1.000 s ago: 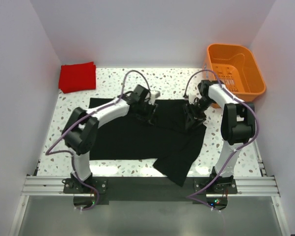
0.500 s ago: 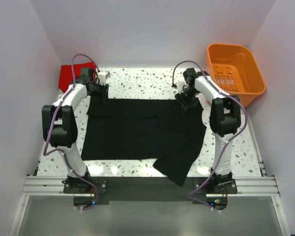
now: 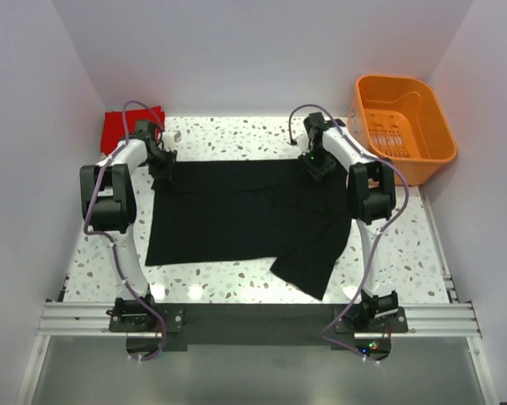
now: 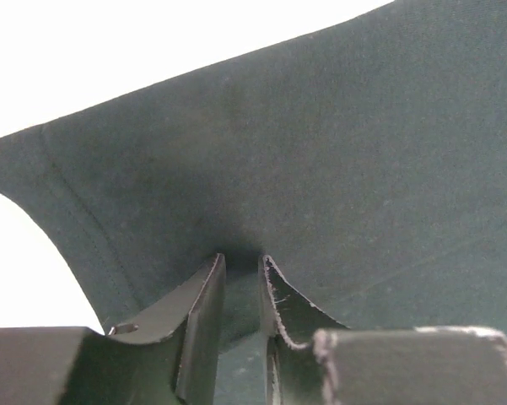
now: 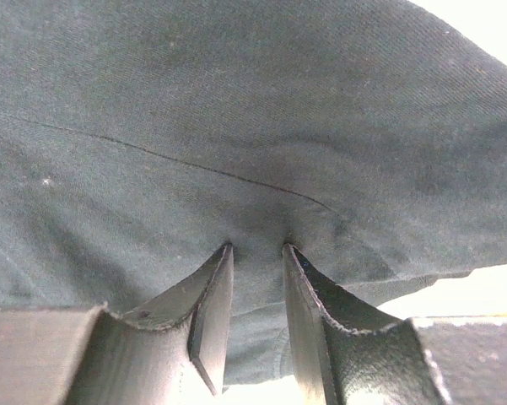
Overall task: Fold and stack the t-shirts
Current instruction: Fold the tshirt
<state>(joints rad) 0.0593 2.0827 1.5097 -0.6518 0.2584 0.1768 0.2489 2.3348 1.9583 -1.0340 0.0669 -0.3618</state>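
while left pincer (image 4: 241, 260) and right pincer (image 5: 257, 249) press on black shirt (image 3: 228, 215), red shirt (image 3: 114, 131) left, orange basket (image 3: 434, 148) right

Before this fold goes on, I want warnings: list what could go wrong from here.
1. The left gripper and right gripper each only press down on the black cloth t-shirt; it may slip out.
2. The left gripper is close beside the folded bright red cloth t-shirt and could nudge it.
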